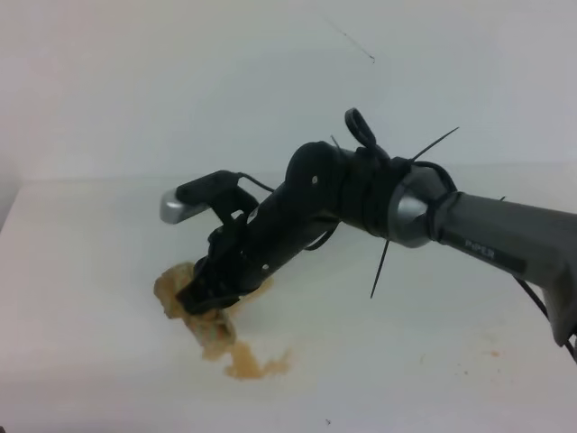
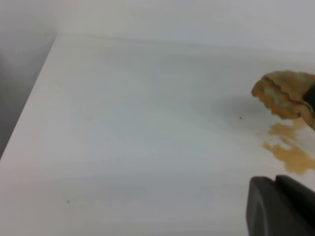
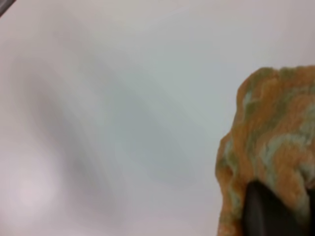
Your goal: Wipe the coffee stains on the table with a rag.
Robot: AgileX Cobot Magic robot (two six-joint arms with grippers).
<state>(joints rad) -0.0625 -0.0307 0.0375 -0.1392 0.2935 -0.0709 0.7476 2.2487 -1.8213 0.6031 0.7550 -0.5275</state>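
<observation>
One rag (image 1: 194,311) | clamped in right tool (image 1: 206,302) | on coffee stains (image 1: 257,363)

Black arm (image 1: 361,198) w/ silver joint, zip ties, cables

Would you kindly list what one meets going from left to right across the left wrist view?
Bare white table → dark corner of the left gripper at the bottom edge → rag, with the coffee stains just below it at much the same position.
</observation>
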